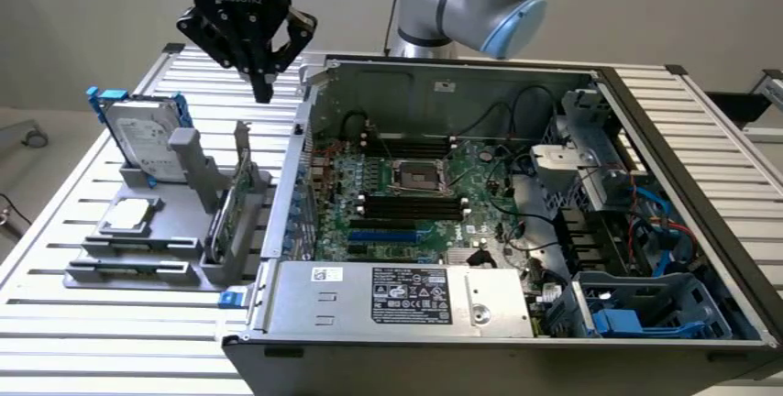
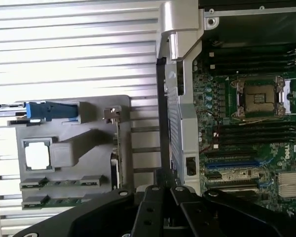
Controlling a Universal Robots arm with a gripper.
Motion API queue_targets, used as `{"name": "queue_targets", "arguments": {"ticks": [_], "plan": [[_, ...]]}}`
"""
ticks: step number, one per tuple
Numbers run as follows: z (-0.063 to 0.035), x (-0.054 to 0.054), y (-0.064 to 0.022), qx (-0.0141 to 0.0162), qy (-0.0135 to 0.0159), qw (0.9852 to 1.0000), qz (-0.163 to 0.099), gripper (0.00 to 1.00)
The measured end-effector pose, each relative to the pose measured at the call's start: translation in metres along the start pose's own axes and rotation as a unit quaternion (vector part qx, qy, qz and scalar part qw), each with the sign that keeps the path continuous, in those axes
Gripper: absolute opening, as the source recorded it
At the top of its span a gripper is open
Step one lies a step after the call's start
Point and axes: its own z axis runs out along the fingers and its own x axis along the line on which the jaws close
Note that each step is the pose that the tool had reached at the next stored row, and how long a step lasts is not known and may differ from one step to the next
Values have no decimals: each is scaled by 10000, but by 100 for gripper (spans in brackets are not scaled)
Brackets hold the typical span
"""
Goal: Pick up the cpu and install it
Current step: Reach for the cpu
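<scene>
Hand: your hand (image 1: 262,93) (image 2: 164,186) is clenched, fingers drawn together to a point, and you hold nothing in it.
Hand position: it hangs in the air pointing down, about over the outer edge of the case (image 1: 453,80) (image 2: 180,128), at the wall on the exterior view's left and toward the case's far corner. It touches nothing.
Arm: your arm (image 1: 471,2) rises behind the far wall of the case.
Surface: a slatted metal surface (image 1: 98,341) (image 2: 64,49) carries the case and everything beside it.
Holder: a grey holder (image 1: 147,258) (image 2: 89,163) sits on the surface just outside that same case wall, nearer the camera than your hand.
Cpu: the cpu (image 1: 128,215) (image 2: 38,155) lies flat, metal top up, in a square seat of the holder, on the side of it away from the case. It is well apart from your hand and not yet picked up.
Hard drive: a silver hard drive (image 1: 141,135) in a blue bracket stands on edge at the holder's far end, outside the case and beyond the cpu.
Motherboard: the green motherboard (image 1: 404,203) (image 2: 246,163) lies on the floor of the open case.
Socket: its square metal-framed socket (image 1: 416,174) (image 2: 259,97) sits inside the case, in the board's far half, with black memory slots on both sides of it.
Power supply: a labelled grey box (image 1: 404,295) fills the case's near end.
</scene>
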Motion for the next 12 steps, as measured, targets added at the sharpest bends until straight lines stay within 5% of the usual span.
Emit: {"name": "queue_targets", "arguments": {"ticks": [12], "plan": [[51,545,-40,151,-10,9999,-2,11]]}}
